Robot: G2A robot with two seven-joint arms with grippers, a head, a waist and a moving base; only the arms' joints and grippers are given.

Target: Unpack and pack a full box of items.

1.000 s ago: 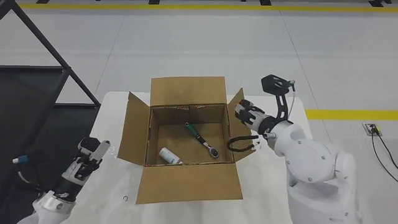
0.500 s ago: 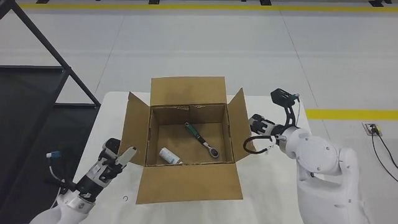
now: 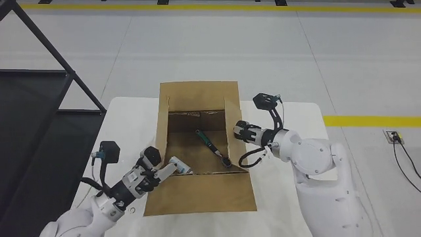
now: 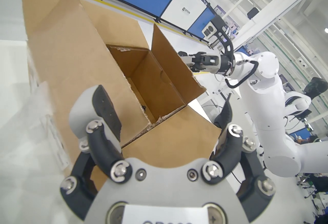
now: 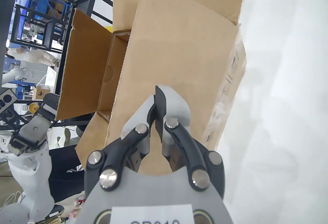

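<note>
The right jaws were shut tight, their black pads [image 5: 159, 107] meeting with nothing between them. As far as we could judge, the tips were pressed against the outer face of the box's 3 o'clock flap [image 5: 179, 42]. The left jaws stood wide apart, pads [image 4: 105, 109] empty. They were at the 7 o'clock corner of the box [image 3: 200, 194], just outside its 9 o'clock flap [image 4: 64, 50].

Inside the box a wrench [image 3: 212, 148] with a green handle lay slantwise on the floor, its head towards 5 o'clock. A small white can [image 3: 184, 168] lay near the 7 o'clock corner, so close to the left jaws' tips that we could hardly tell them apart from above. The box sat at the middle of the white desk [image 3: 125, 125].

A second earlier both side flaps had been splayed outward. The left arm had been out at the desk's 8 o'clock edge, well apart from the box. The right arm had swung away towards 3 o'clock half a second back. Both arms had since come in, and the two side flaps stood roughly upright, one arm to each. The 12 o'clock and 6 o'clock flaps still lay flat and open.

We took this to mean that the box was being closed, with the wrench and can packed inside. The side flaps still needed pushing past upright, or they might spring back.
</note>
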